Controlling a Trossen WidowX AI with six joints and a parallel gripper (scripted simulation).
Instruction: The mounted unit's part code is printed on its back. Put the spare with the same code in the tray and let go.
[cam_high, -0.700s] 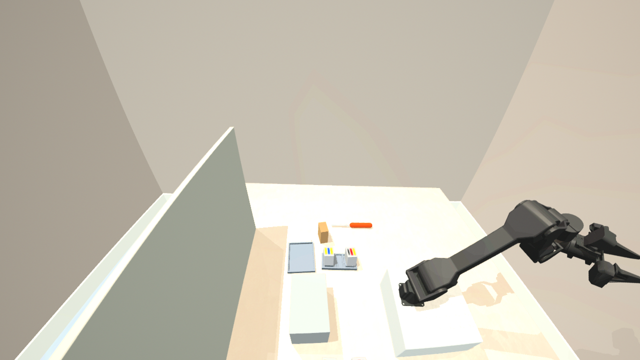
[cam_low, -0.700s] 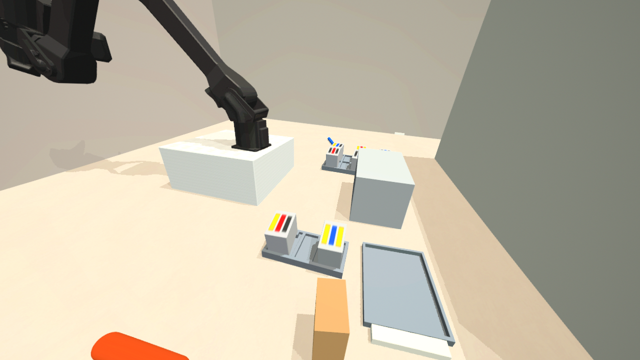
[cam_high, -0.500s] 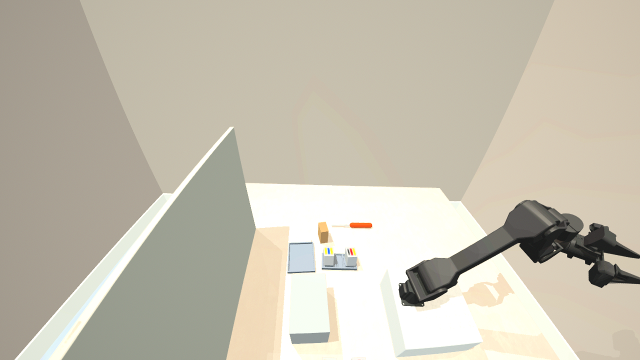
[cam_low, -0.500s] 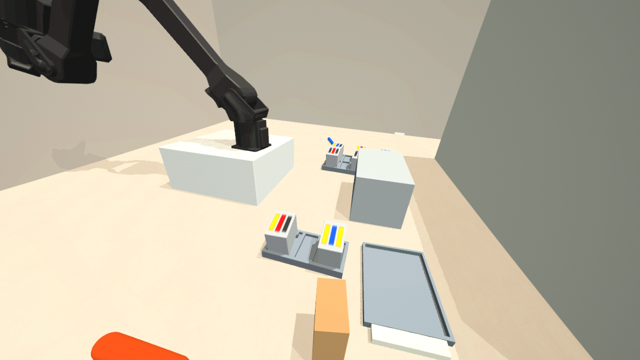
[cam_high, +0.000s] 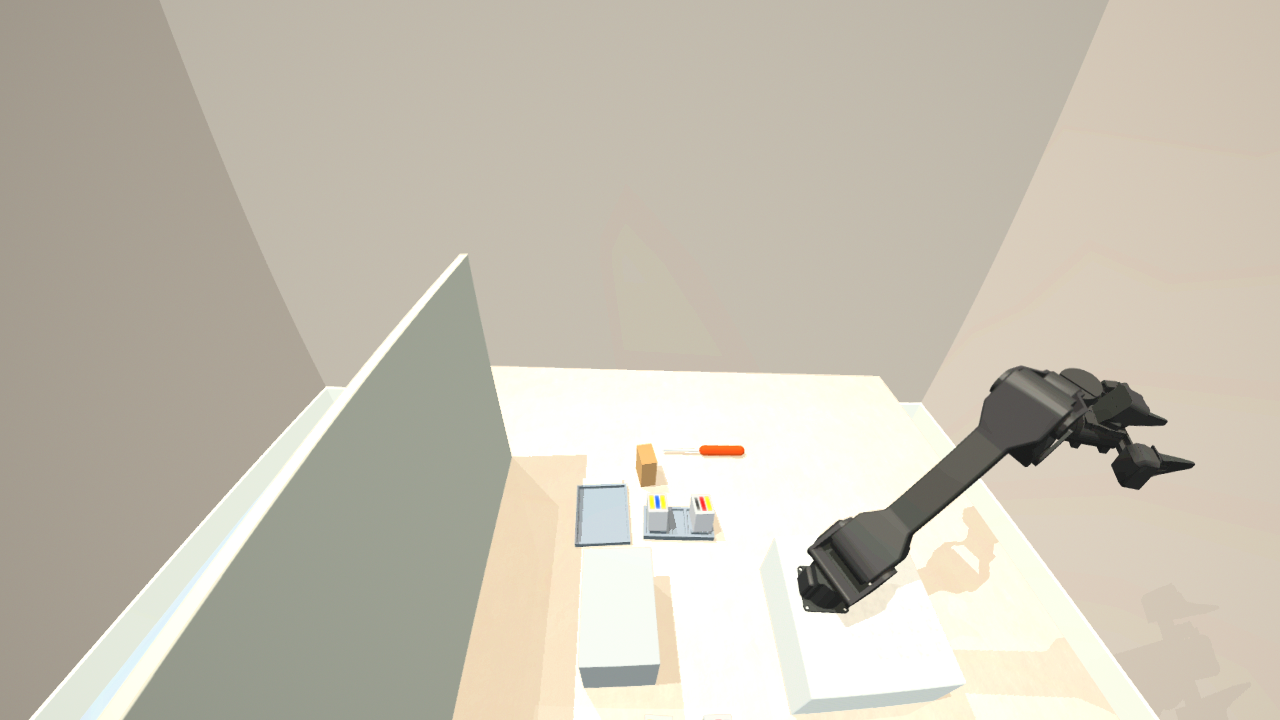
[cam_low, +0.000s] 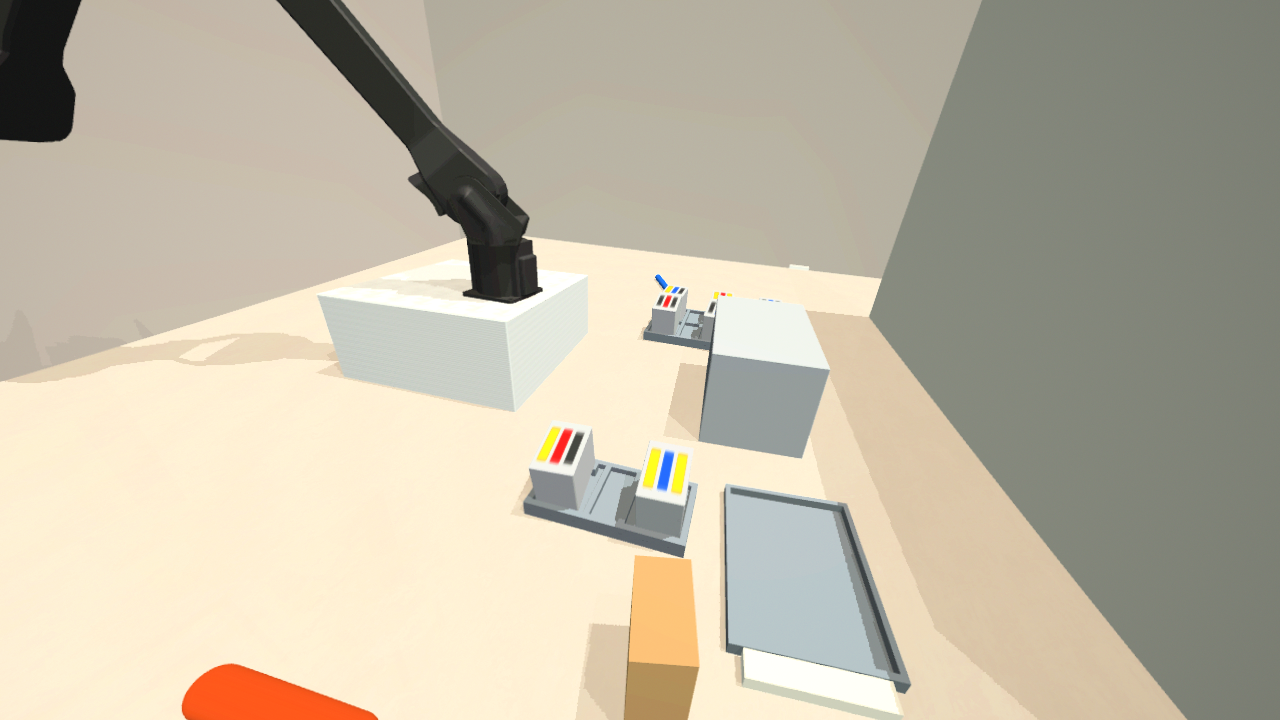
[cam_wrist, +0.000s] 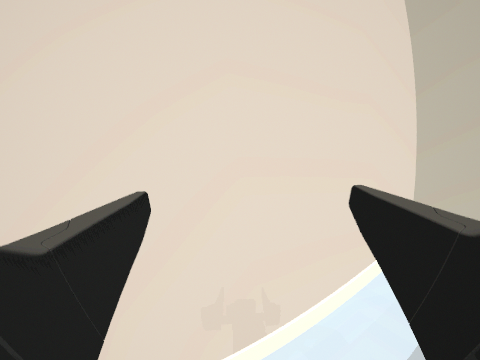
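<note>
My gripper (cam_high: 1179, 442) (cam_wrist: 251, 199) is open and empty, raised at the far right beyond the table edge, away from all blocks. A white block with yellow-blue-yellow stripes (cam_high: 657, 519) (cam_low: 660, 512) and one with yellow-red-black stripes (cam_high: 702, 520) (cam_low: 556, 488) stand in the near rack (cam_high: 680, 537) (cam_low: 601, 529), with a vacant slot between. The grey tray (cam_high: 602, 514) (cam_low: 778, 573) is empty. A far rack (cam_low: 671, 339) holds striped blocks, including a black-red-black one (cam_low: 665, 319); others are partly hidden. I cannot make out the mounted unit or its code.
A grey box (cam_high: 617, 608) (cam_low: 765, 402) stands between the racks, beside the tall panel (cam_high: 384, 501) (cam_low: 1118, 313). An orange-brown block (cam_high: 646, 465) (cam_low: 662, 617) and a red-handled tool (cam_high: 721, 450) (cam_low: 268, 694) lie near the tray. The arm's white base block (cam_high: 877, 635) (cam_low: 429, 353) stands opposite.
</note>
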